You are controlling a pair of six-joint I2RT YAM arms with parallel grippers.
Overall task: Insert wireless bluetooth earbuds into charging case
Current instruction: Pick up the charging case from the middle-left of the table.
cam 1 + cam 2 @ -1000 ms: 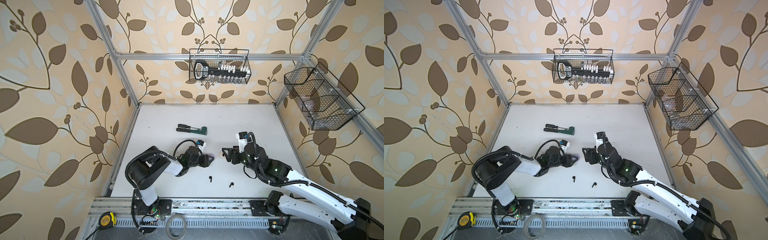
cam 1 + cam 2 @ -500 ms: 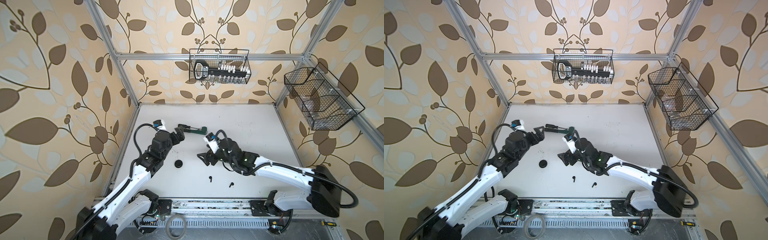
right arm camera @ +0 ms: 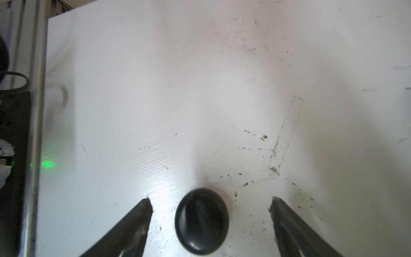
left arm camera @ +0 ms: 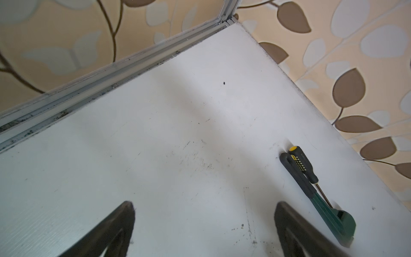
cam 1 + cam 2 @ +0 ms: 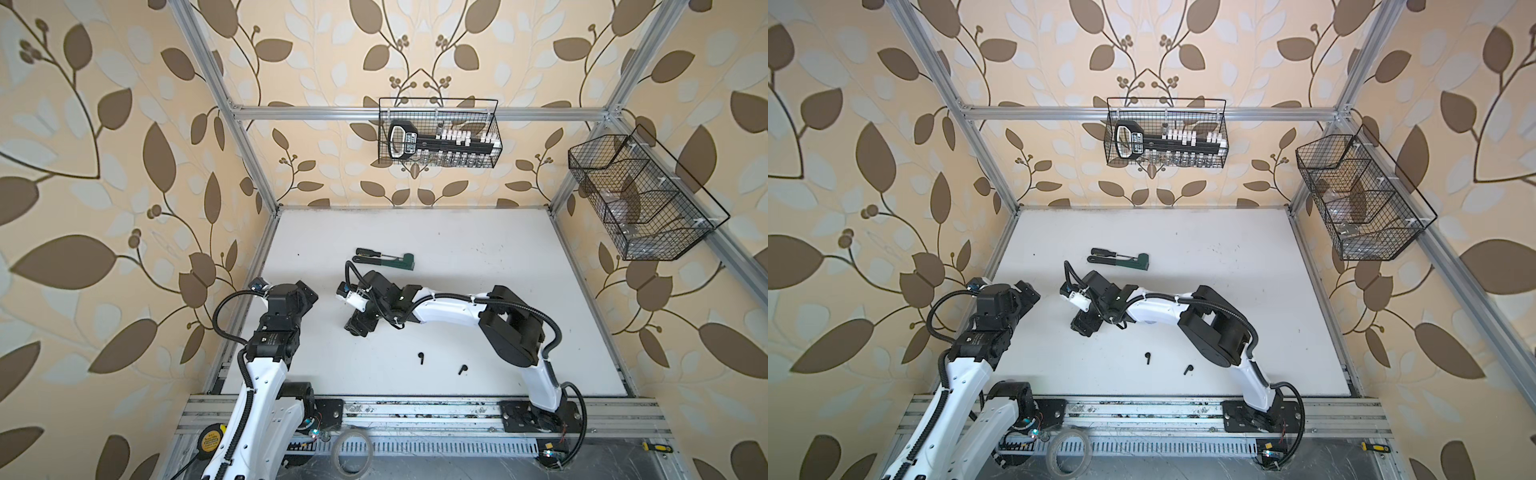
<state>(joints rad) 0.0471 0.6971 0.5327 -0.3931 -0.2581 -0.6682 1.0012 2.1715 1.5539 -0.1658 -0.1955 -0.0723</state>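
Black closed case (image 3: pixel 201 221) lies between right jaws, which we find spread, clear of it; left jaws released, empty.

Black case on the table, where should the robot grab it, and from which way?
Best guess: pinch the case on its two rounded long sides, coming straight down from above. It lies flat and shut on the table, a smooth oval, so only the sides give a hold. The right gripper has its open jaws on either side, not touching.
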